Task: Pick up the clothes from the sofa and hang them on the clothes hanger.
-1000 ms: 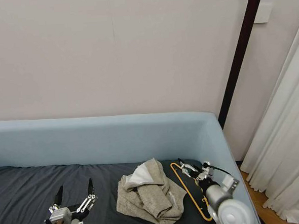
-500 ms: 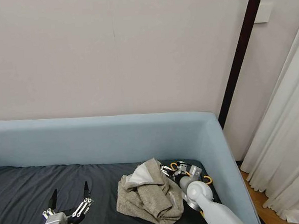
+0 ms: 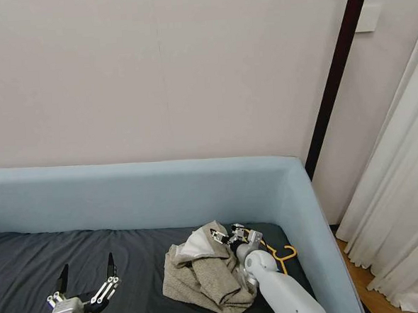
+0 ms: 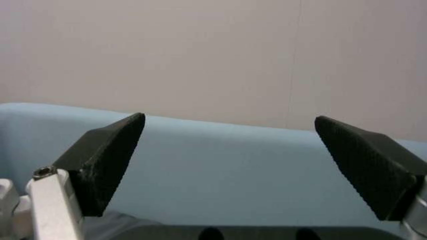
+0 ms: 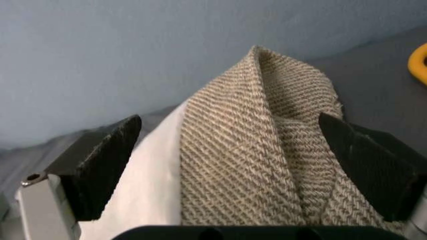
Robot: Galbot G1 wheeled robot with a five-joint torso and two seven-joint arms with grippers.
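Note:
A crumpled beige woven garment with a white lining lies on the dark sofa seat. My right gripper hovers open at the garment's far right edge. In the right wrist view the gripper has its two dark fingers spread on either side of a raised fold of the garment, without touching it. A yellow clothes hanger lies on the seat just right of the right arm, partly hidden by it. My left gripper stands open low over the seat at the left, holding nothing.
The light blue sofa back runs behind the seat, and the left wrist view faces the sofa back through the gripper. A dark pole and white curtains stand to the right.
My right arm has swung left, from over the yellow hanger to the garment's far edge. The left gripper has moved slightly to the left, still open.

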